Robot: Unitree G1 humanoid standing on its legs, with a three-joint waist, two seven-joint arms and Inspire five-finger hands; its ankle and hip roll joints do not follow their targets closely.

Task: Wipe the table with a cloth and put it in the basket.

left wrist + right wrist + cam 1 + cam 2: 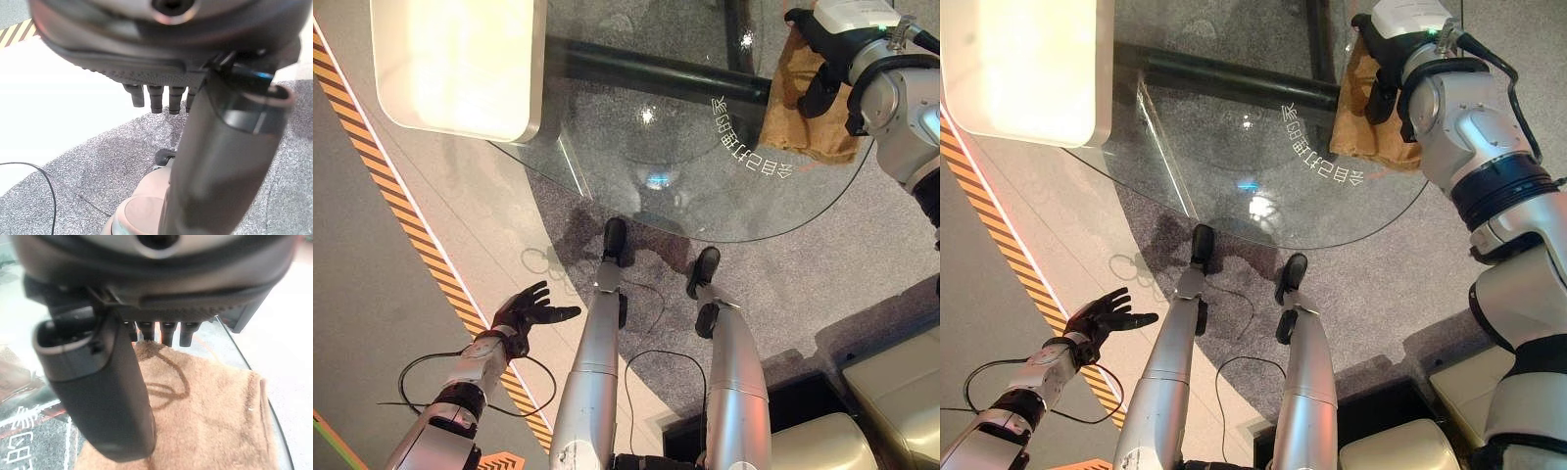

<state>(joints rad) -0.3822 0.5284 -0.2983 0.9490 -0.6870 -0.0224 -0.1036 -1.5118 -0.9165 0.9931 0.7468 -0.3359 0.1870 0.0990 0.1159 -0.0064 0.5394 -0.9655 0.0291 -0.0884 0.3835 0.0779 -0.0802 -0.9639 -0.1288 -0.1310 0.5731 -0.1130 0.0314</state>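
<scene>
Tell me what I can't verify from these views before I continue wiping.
- Right hand on the brown cloth: its fingertips show in the right wrist view, but contact is unclear.
- Cloth's far edge: partly hidden under the right hand in the eye views.
- White basket: glare washes out its inside.

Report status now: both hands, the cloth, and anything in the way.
Right hand open, resting on brown cloth at glass table edge. Left hand open, idle over floor. Nothing blocking the cloth.

Tan cloth (1363, 117) flat on glass table (1234, 147)
</scene>
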